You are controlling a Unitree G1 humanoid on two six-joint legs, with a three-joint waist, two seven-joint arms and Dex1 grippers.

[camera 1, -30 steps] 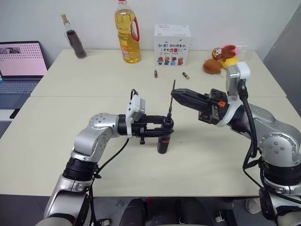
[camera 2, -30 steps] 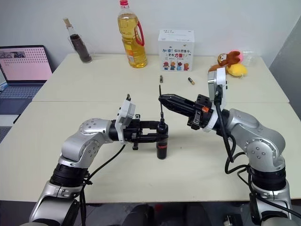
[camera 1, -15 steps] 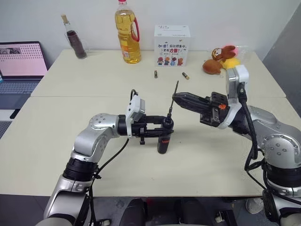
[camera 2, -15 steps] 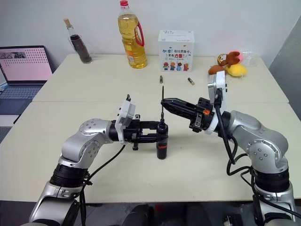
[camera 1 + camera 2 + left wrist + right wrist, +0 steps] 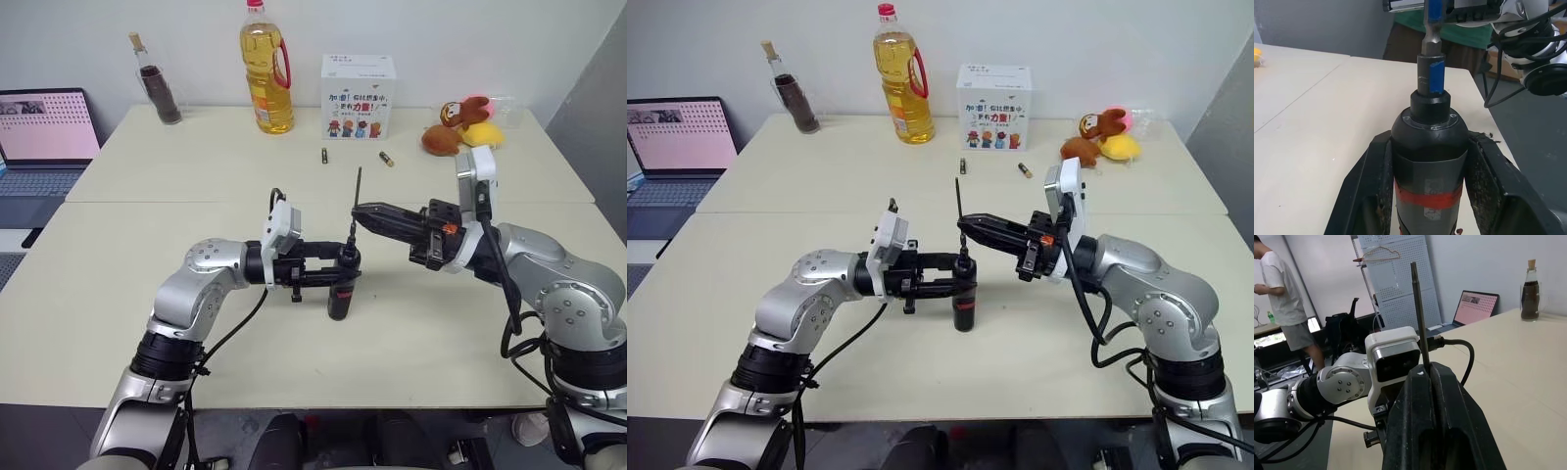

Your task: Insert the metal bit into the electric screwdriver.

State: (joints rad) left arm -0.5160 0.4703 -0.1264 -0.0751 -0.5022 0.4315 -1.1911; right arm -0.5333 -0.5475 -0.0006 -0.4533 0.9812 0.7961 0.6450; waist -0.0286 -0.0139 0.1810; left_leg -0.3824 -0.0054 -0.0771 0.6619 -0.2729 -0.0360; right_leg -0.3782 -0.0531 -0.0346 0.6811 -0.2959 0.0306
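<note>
The electric screwdriver, black with a red band, stands upright just above the table. My left gripper is shut on its upper body from the left; its fingers clamp both sides. The metal bit rises nearly vertical straight above it. In the left wrist view the bit's lower end sits in the screwdriver's top collar. My right gripper reaches in from the right and is shut on the bit's middle.
Along the table's far edge stand a dark bottle, an oil bottle, a white box and a plush toy. Two batteries lie before the box. A laptop is far left. A person stands beyond.
The right wrist has turned a little; the bit, which leaned to the right half a second ago, stands nearly upright again over the screwdriver. The left arm and the screwdriver have kept still.
</note>
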